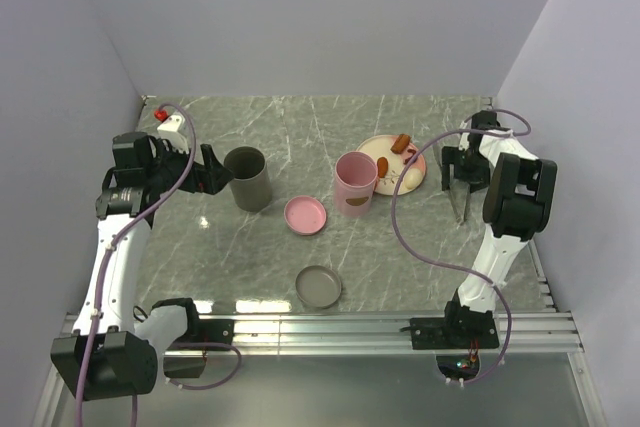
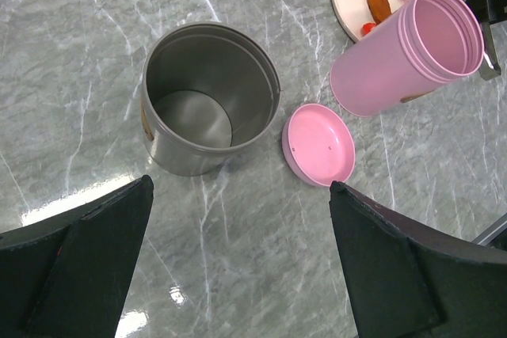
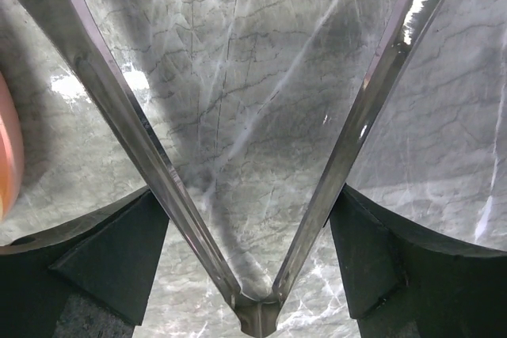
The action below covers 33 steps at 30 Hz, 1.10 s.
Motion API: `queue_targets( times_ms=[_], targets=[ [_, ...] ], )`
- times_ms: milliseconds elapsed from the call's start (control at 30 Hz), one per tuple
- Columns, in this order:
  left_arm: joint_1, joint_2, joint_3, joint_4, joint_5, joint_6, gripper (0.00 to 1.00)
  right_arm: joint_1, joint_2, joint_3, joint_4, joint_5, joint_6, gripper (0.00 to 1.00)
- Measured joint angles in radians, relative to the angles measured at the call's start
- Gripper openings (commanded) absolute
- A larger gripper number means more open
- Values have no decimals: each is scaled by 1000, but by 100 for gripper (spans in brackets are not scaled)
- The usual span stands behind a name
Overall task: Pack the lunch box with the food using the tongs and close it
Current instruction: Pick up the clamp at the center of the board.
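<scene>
The pink lunch box (image 1: 355, 184) stands open mid-table, tilted-looking in the left wrist view (image 2: 408, 53); no food shows in the part of its inside that I can see. Its round pink lid (image 1: 305, 215) (image 2: 318, 144) lies flat beside it. Reddish-brown food pieces (image 1: 401, 143) (image 2: 379, 4) rest on the pale plate (image 1: 375, 147). My right gripper (image 1: 463, 172) (image 3: 245, 195) is right of the plate, its fingers pressed against both arms of the grey tongs (image 3: 119, 108) (image 1: 461, 203), which spread in a V. My left gripper (image 1: 215, 172) (image 2: 240, 187) hangs open beside the grey canister.
An open grey canister (image 1: 248, 179) (image 2: 210, 100) stands left of the lunch box. Its grey lid (image 1: 318, 287) lies near the front edge. Side walls close in the marble table, and a metal rail (image 1: 330, 327) runs along the near edge.
</scene>
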<state>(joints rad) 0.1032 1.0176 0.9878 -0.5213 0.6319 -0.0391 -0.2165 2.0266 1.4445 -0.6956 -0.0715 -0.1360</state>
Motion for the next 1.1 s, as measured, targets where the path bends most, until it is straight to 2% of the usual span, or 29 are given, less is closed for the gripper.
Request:
queue_targets(
  times_ms=[167, 267, 333, 567, 733, 967, 1100],
  targets=[
    [0, -13, 0, -2, 3, 3, 99, -3, 18, 30, -27, -8, -3, 86],
    [0, -14, 0, -3, 8, 3, 99, -4, 21, 35, -31, -8, -8, 78],
    [0, -14, 0, -4, 11, 5, 99, -6, 24, 39, -34, -8, -11, 78],
    [0, -14, 0, -7, 15, 8, 99, -8, 42, 72, -56, -17, -11, 84],
    [0, -15, 0, -7, 18, 13, 100, -9, 45, 76, -57, -20, -15, 73],
    [0, -15, 0, -9, 18, 13, 99, -14, 25, 65, -56, -46, -19, 68],
    [0, -15, 0, -18, 19, 14, 99, -19, -43, 59, -75, -77, -26, 67]
  ],
)
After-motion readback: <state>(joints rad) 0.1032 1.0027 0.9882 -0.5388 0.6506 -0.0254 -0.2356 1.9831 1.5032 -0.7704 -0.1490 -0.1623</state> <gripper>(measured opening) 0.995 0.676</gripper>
